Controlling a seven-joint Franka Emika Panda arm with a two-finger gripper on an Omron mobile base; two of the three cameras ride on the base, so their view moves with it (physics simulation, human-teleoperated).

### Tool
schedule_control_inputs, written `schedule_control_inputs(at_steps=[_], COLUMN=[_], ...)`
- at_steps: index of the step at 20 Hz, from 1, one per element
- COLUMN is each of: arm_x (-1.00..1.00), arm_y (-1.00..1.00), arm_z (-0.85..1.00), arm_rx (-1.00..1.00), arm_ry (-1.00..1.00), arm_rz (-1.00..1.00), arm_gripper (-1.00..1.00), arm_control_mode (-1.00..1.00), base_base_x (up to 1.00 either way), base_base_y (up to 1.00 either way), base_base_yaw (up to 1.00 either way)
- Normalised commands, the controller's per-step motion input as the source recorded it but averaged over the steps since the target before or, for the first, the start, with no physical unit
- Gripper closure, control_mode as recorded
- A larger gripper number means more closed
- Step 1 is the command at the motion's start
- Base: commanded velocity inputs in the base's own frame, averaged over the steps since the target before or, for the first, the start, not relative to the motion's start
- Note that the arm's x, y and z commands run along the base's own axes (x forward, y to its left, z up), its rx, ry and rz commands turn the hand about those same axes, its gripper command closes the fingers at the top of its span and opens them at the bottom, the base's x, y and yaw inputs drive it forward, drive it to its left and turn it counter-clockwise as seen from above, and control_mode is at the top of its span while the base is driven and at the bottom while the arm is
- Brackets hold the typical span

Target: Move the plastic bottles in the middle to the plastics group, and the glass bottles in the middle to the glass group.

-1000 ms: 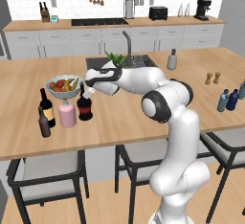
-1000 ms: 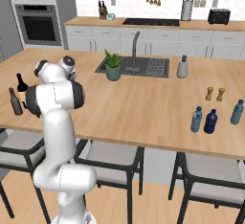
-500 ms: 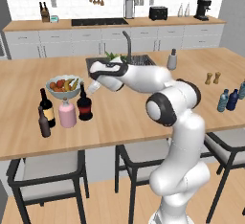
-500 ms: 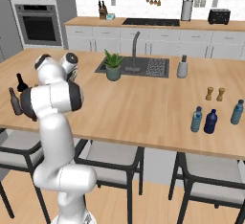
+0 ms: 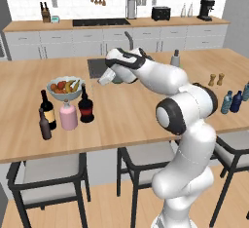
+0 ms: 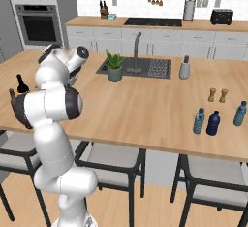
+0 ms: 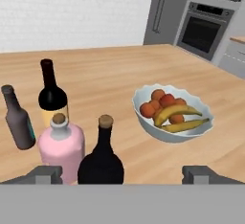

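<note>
On the desk (image 5: 126, 120), at its left end, four bottles cluster — the slim brown bottle (image 5: 44, 124), the wine bottle (image 5: 47, 109), a pink bottle (image 5: 68, 116) and the squat dark glass bottle (image 5: 86, 107) just beside it — with one fruit bowl (image 5: 64, 88) close behind. The tool (image 5: 107, 77) hangs above the desk, left of the sink, fingertips (image 7: 198, 174) wide apart, gripping nothing. Far right stand two brown shakers (image 6: 217, 95) and three blue plastic bottles (image 6: 213, 122).

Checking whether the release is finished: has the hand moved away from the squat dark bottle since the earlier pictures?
Yes. In the left base view the hand has lifted and pulled back toward the sink, leaving the squat dark bottle standing beside the fruit bowl.
</note>
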Motion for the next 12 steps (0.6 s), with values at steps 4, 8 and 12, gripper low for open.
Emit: schedule_control_inputs(at_steps=[4,8,12], arm_x=[-0.44,-0.60,-0.63], arm_y=[-0.59,-0.37,-0.11], arm_z=[0.44,0.50,0.25], arm_rx=[0.00,0.00,0.00], arm_ry=[0.02,0.05,0.04], arm_rz=[0.00,-0.06,-0.17], arm_gripper=[-1.00,-1.00,-1.00], arm_control_mode=[-1.00,-1.00,-1.00], base_base_x=[0.00,0.00,0.00], base_base_y=[0.00,0.00,0.00], base_base_yaw=[0.00,0.00,0.00])
